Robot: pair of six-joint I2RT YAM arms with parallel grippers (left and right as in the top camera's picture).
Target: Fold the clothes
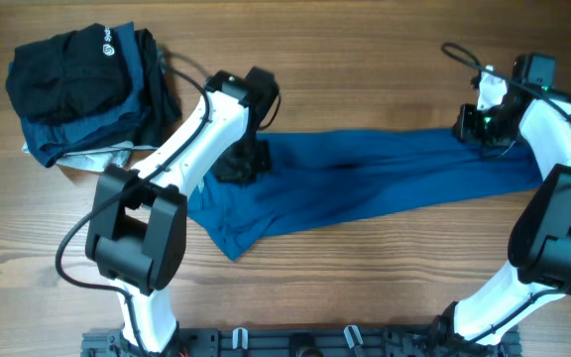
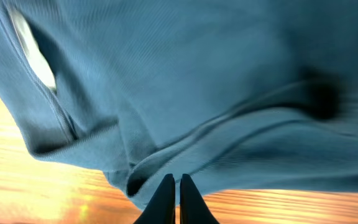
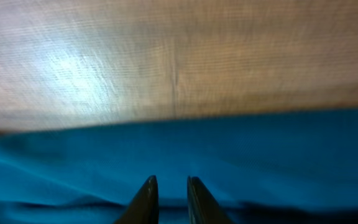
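At the table's far left, a pile of dark garments point(image 1: 72, 79) lies just beside the left arm, where a sweeping fold could snag it. The left gripper point(image 2: 174, 179) is clenched on a bunched edge of the polo shirt point(image 1: 365, 183). The shirt runs across mid-table to the right gripper point(image 3: 171, 180), which is nipped onto its far edge, apparently to draw the cloth flat.

A robot lab: rail-mounted arms point(image 1: 181, 129), wooden table point(image 1: 365, 288).
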